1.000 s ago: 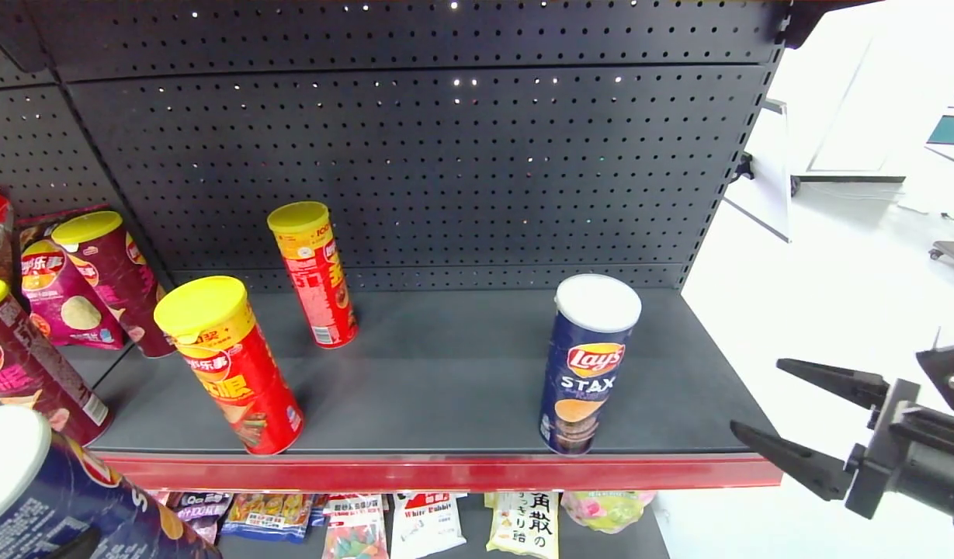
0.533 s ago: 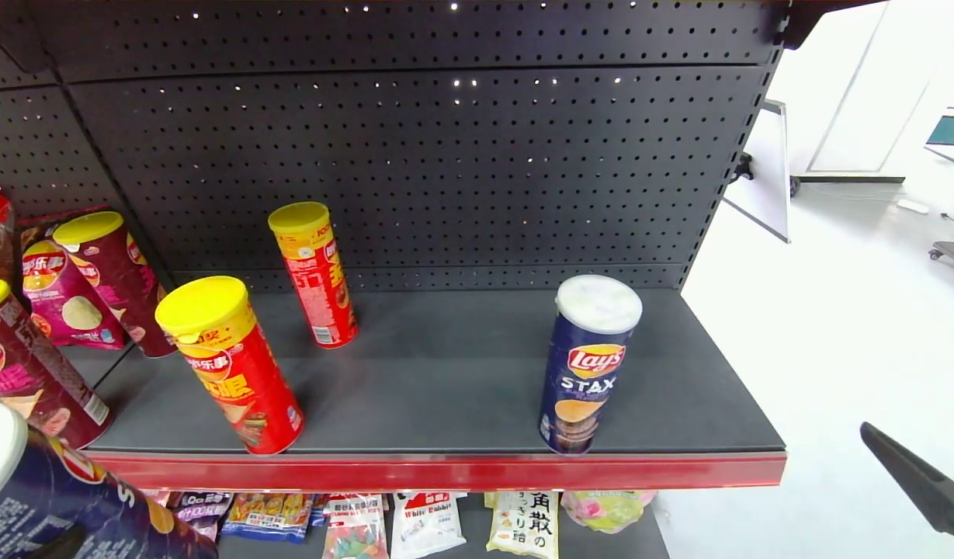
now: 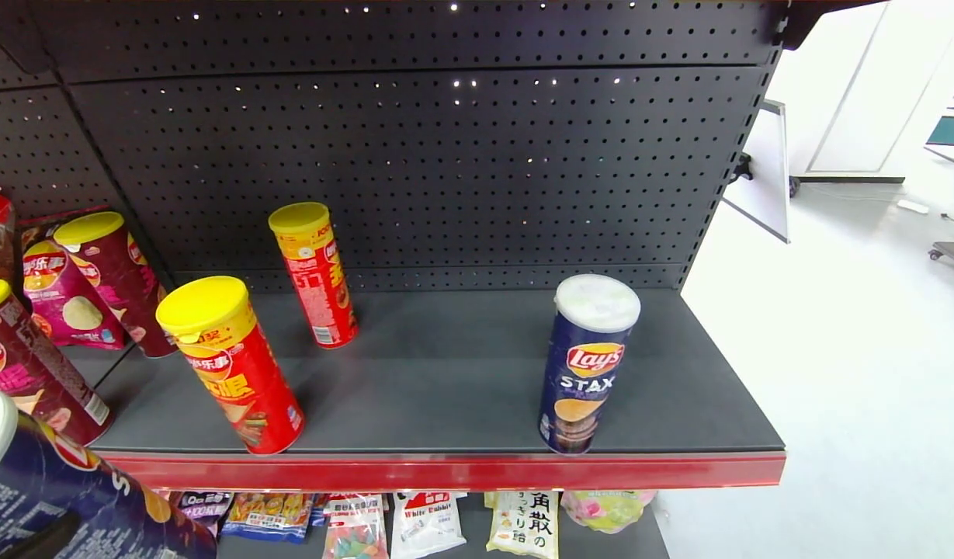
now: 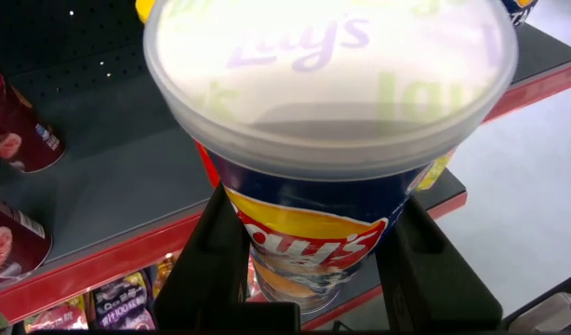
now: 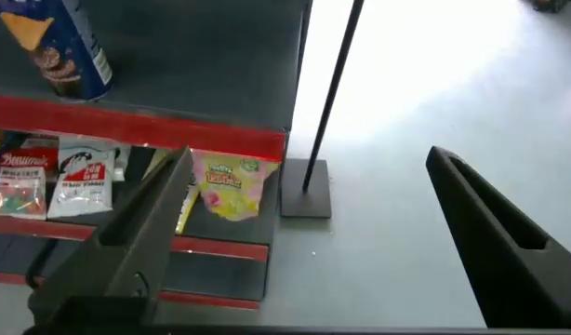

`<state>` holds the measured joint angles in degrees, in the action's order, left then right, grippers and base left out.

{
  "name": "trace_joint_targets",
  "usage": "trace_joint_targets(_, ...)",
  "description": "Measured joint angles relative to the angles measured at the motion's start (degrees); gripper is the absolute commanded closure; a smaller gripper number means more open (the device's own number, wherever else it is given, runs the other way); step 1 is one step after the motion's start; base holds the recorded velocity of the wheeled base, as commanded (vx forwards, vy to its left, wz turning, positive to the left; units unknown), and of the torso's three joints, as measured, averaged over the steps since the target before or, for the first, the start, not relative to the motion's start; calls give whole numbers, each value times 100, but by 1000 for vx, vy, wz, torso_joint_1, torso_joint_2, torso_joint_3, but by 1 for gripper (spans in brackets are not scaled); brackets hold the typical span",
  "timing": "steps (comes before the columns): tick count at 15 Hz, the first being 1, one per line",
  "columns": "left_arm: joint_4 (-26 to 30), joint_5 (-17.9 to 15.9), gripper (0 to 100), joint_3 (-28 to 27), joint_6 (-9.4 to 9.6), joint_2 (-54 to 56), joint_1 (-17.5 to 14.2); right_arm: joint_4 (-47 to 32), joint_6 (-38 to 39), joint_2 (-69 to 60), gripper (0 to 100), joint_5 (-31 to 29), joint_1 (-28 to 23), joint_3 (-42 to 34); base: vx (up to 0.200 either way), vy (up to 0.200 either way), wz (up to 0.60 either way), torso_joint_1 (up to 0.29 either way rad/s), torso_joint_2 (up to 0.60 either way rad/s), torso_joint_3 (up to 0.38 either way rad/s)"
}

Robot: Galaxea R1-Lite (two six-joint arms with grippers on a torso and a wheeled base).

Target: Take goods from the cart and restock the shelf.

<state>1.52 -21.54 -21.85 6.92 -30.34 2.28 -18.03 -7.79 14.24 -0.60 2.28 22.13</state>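
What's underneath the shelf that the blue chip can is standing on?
A row of snack bags on a lower shelf. The upper shelf covers whatever lies farther back.

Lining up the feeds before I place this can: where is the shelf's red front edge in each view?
Head view: the red front edge runs across just below the standing blue chip can.
Left wrist view: the red front edge passes behind the held blue chip can.
Right wrist view: the red front edge lies under the standing blue chip can.
Shared landmark: snack packets under it.
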Motion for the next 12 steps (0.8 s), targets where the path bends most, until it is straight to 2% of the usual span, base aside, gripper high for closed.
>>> trace_joint_targets(2,-2,9,100,-12,-6,13,-2,-239,46,-675,0,17,-90,-300,0,0,0,0,0,0)
trace_joint_targets(3,-2,4,100,-11,-4,24,-7,5,71,-918,0,27,-132,-662,0,0,0,0,0,0)
trace_joint_targets(5,-2,-2,100,-12,-11,46,-7,1363,180,-1193,0,166,-179,-1456,0,0,0,0,0,0)
trace_joint_targets(6,2,1,100,-32,-80,79,-7,1893,323,-1281,0,308,-195,-1744,0,0,0,0,0,0)
trace_joint_targets(8,137,28,100,-116,-347,206,-11,1918,668,-1384,0,427,-210,-2018,0,0,0,0,0,0)
trace_joint_targets(9,294,33,100,-155,-411,284,-11,1907,747,-1402,0,372,-212,-2057,0,0,0,0,0,0)
trace_joint_targets(11,349,-13,100,-190,-494,428,-5,1904,735,-1424,0,-112,-215,-2087,0,0,0,0,0,0)
trace_joint_targets(12,354,-27,100,-199,-501,477,0,1904,596,-1426,0,-96,-215,-2092,0,0,0,0,0,0)
